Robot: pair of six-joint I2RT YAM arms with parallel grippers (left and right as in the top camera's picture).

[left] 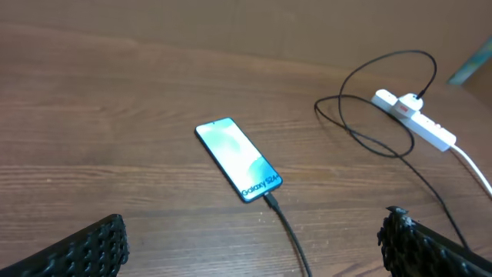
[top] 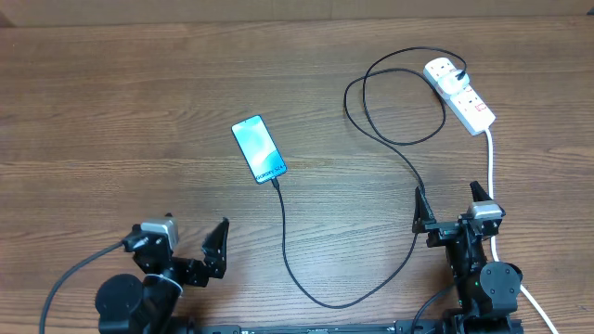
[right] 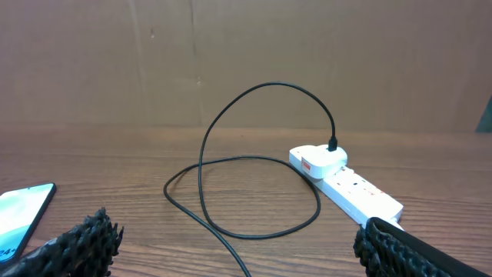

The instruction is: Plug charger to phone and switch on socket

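The phone (top: pixel 258 149) lies flat at mid-table, its light-blue screen lit. It also shows in the left wrist view (left: pixel 238 160) and at the left edge of the right wrist view (right: pixel 19 215). The black charger cable (top: pixel 316 295) has its connector at the phone's near end (left: pixel 270 200). The cable loops right and back to a white plug (right: pixel 319 160) seated in the white socket (top: pixel 459 93) at the back right. My left gripper (top: pixel 186 250) is open and empty near the front edge. My right gripper (top: pixel 449 206) is open and empty, with the cable passing beside its left finger.
The socket's thick white cord (top: pixel 489 158) runs toward the front past my right gripper. The charger cable forms a loose loop (right: pixel 261 192) left of the socket. A brown wall stands behind the table in the right wrist view.
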